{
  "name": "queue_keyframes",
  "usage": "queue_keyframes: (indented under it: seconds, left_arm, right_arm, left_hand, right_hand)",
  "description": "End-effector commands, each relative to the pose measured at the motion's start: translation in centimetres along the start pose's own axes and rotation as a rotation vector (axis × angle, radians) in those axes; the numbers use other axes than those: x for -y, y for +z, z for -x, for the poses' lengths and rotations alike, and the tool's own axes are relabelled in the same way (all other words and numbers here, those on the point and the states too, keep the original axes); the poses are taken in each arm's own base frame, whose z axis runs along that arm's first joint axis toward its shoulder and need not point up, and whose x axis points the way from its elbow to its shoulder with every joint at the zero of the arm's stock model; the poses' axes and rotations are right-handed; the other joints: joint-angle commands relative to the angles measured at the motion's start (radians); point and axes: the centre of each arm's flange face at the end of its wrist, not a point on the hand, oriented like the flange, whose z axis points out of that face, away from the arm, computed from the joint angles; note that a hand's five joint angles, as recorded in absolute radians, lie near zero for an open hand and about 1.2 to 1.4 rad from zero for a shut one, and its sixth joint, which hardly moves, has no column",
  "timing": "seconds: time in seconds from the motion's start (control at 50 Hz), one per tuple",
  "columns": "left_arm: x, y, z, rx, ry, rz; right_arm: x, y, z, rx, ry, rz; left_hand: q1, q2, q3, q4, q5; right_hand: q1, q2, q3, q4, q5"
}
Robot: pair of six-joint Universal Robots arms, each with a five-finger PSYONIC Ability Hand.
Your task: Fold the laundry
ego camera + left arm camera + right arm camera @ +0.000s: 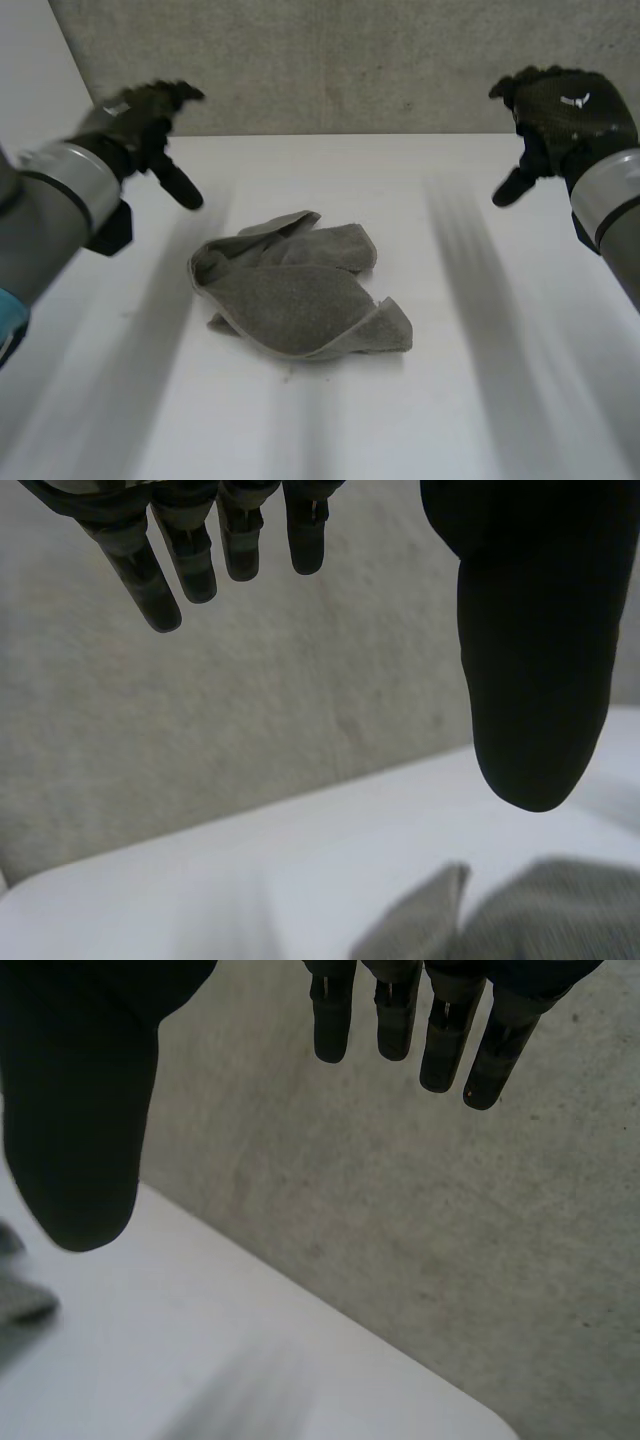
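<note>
White table (500, 400), viewed from above. Lying directly on it, near the table's middle: one grey towel (300, 290), crumpled in a loose heap, folds overlapping, one corner turned up.

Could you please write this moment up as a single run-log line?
step: nothing grasped yet | towel: crumpled, middle of table | left hand: open, in the air, off towel | right hand: open, in the air, off towel

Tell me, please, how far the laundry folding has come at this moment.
Done: nothing neat; the crumpled grey terry towel lies bunched on the white table. In hand: nothing; the left robot hand and right robot hand hover open, apart from it. Left: probably grasping, spreading and folding it.
</note>
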Motion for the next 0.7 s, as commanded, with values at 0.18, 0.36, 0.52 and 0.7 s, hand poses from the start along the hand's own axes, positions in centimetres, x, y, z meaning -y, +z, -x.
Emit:
queue_keyframes:
  seconds: [0.18,0.36,0.52,0.7]
  left_arm:
    - [4.4,-1.9,2.8,0.097,-0.058,-0.03]
    - [4.1,-1.9,2.8,0.094,-0.063,-0.013]
    - [3.8,-1.7,2.7,0.088,-0.052,-0.028]
    - [1.1,-0.4,3.8,-0.002,0.173,0.03]
  right_arm:
    - [3.3,-1.4,-0.2,0.024,0.194,0.004]
    - [3.4,-1.3,-0.2,0.029,0.191,0.003]
    - [3.3,-1.5,0.2,0.044,0.184,0.011]
    - [0.3,-3.6,2.5,0.247,-0.091,0.217]
  left_hand:
    - [0.008,0.017,0.018,0.015,-0.017]
    - [0.008,0.017,0.018,0.015,-0.017]
    - [0.005,0.014,0.015,0.012,-0.02]
    - [-0.005,0.005,0.005,0.003,-0.029]
  right_hand:
    - [-0.034,-0.051,-0.034,-0.055,-0.056]
    - [-0.034,-0.051,-0.034,-0.055,-0.056]
    - [-0.034,-0.051,-0.034,-0.055,-0.056]
    - [-0.034,-0.051,-0.034,-0.055,-0.056]
